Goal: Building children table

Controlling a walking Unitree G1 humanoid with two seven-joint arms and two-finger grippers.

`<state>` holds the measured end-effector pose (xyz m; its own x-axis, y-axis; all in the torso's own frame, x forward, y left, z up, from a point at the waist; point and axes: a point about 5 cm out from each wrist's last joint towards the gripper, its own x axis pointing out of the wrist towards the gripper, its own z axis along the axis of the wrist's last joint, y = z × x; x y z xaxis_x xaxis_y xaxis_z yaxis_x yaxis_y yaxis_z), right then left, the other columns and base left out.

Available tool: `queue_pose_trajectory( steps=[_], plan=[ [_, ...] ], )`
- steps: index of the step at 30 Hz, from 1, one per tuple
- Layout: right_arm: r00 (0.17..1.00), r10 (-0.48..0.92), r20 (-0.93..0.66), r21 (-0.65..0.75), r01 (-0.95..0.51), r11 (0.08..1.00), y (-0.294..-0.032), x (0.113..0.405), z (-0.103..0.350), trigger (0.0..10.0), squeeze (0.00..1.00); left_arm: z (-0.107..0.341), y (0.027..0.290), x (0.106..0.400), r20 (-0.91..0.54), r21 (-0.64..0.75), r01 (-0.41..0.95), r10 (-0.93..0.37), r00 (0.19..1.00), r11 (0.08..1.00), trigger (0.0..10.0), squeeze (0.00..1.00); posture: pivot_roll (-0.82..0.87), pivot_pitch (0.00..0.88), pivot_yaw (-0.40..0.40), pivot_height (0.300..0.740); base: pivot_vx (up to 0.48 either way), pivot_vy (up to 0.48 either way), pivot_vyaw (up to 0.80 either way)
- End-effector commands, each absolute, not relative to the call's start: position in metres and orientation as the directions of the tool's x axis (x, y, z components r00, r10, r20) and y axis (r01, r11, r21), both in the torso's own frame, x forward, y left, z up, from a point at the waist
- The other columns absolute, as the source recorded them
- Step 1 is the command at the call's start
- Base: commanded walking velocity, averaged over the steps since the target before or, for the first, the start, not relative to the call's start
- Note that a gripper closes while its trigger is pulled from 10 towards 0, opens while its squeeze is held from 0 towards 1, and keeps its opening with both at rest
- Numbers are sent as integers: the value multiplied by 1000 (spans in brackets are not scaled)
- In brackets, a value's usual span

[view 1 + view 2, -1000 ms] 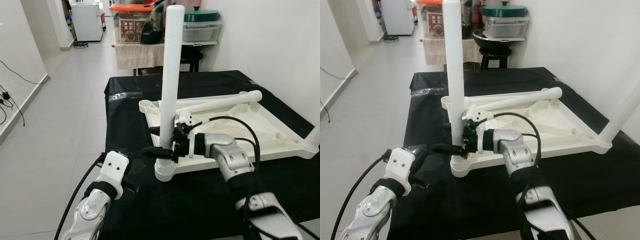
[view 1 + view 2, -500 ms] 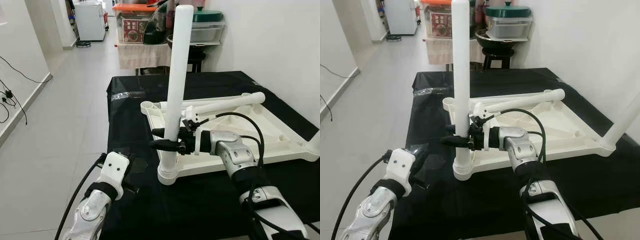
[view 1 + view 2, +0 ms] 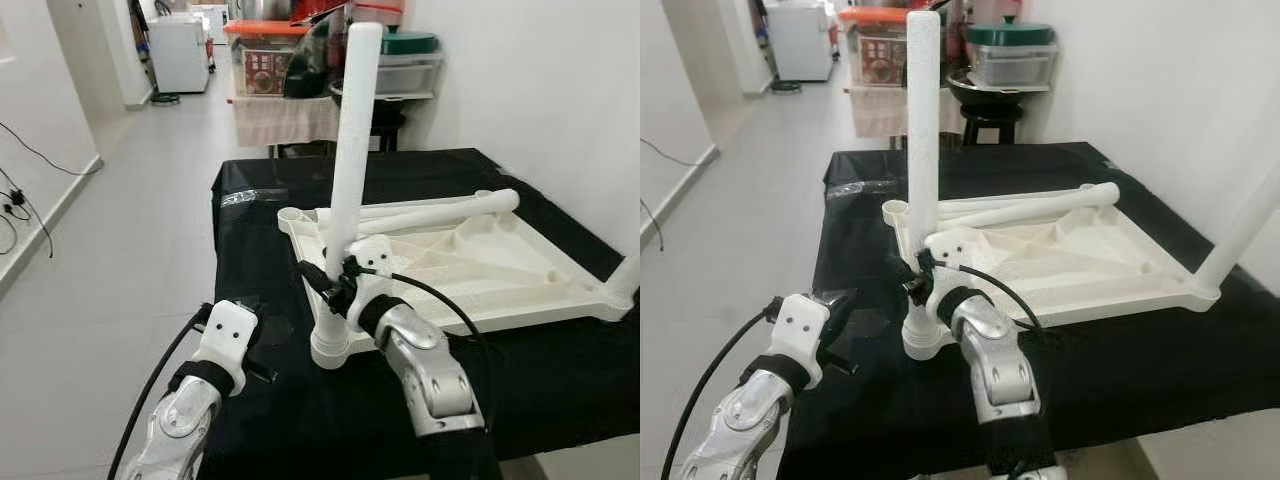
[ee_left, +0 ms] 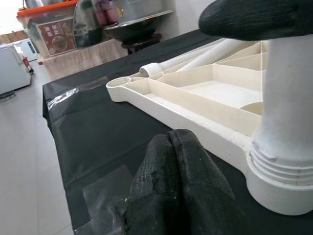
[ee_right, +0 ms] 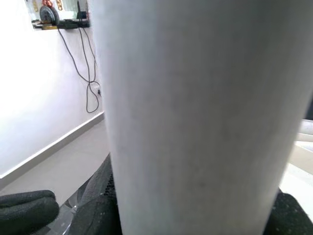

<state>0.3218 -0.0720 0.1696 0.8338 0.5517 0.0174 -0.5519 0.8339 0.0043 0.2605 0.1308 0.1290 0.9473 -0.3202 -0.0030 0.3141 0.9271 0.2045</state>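
Table leg (image 3: 352,150) stands in the near corner socket (image 3: 330,347) of the upturned white tabletop (image 3: 480,265), which lies on a black-covered surface. In the left eye view the right gripper (image 3: 333,283) grasps the leg low down, just above the socket. Half a second ago its forearm reached in level from the right; now the elbow has swung down and the forearm climbs to the leg from below. The grip looks unchanged and the leg leans a little toward the tabletop, so I judge this a twisting or seating move on the leg, not a release. A loose leg (image 3: 440,210) lies across the far side of the tabletop, and a fitted one rises at the right corner.

The right eye view gives the same scene and shows more of that right-corner leg (image 3: 1248,225), running out of the right edge of the picture.

The left wrist view shows what the head views cannot: the left gripper (image 4: 168,147) with its fingers pressed together on nothing, hovering low over the black cloth (image 4: 93,132) just beside the socket's ribbed collar.

The right wrist view brings the leg's plain surface up close, with a black finger (image 5: 100,196) curling round its side.
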Motion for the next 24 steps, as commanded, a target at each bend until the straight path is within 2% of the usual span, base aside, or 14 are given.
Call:
queue_pose_trajectory(
  steps=[1,2,5,6,8,9,13,16,19,20,22,24],
  plan=[
    [849,526,-45,34,-525,850,-77,322,153,0,0,127,132,262,-14,221,308,-313,950,925,10000,0,-36,0,-41,740,0,0,0],
    [858,513,-41,49,-511,858,-80,323,154,2667,0,127,132,262,-10,228,298,-304,953,927,10000,0,-37,0,-43,740,0,0,0],
    [869,492,-53,62,-489,870,-81,322,154,2667,0,127,132,262,-10,226,299,-305,952,927,10000,0,-38,0,-42,740,0,0,0],
    [874,483,-54,62,-480,875,-80,319,156,10000,906,127,132,262,-11,224,301,-307,952,927,10000,0,-38,0,-40,740,0,0,0],
    [877,478,-54,60,-475,878,-79,316,159,10000,906,127,131,262,-11,223,303,-308,951,926,10000,0,-38,0,-40,740,0,0,0],
    [869,494,-37,70,-491,868,-79,315,162,10000,1000,128,131,262,-10,222,304,-309,951,927,10000,0,-37,0,-41,740,0,0,0],
    [854,520,-22,78,-517,853,-80,315,165,10000,1000,128,132,262,-10,221,304,-310,951,927,10000,0,-38,0,-41,740,0,0,0],
    [774,633,-19,72,-630,773,-90,308,166,10000,1000,128,132,262,-8,217,305,-310,951,927,10000,0,-41,0,-42,740,0,0,0],
    [752,659,-29,51,-657,752,-102,301,163,10000,1000,128,133,262,-7,214,304,-310,951,928,10000,0,-45,0,-47,740,0,0,0],
    [752,659,-29,51,-657,752,-102,301,163,10000,1000,128,133,262,-7,214,304,-310,951,928,10000,0,-45,0,-47,740,0,0,0],
    [793,608,-36,58,-606,794,-119,297,158,10000,1000,128,134,262,-5,213,302,-308,951,929,10000,0,-48,0,-49,740,0,0,0],
    [873,486,-34,78,-482,872,-137,294,154,10000,1000,128,136,261,-4,215,298,-304,953,930,10000,0,-53,0,-44,740,0,0,0]
  ],
)
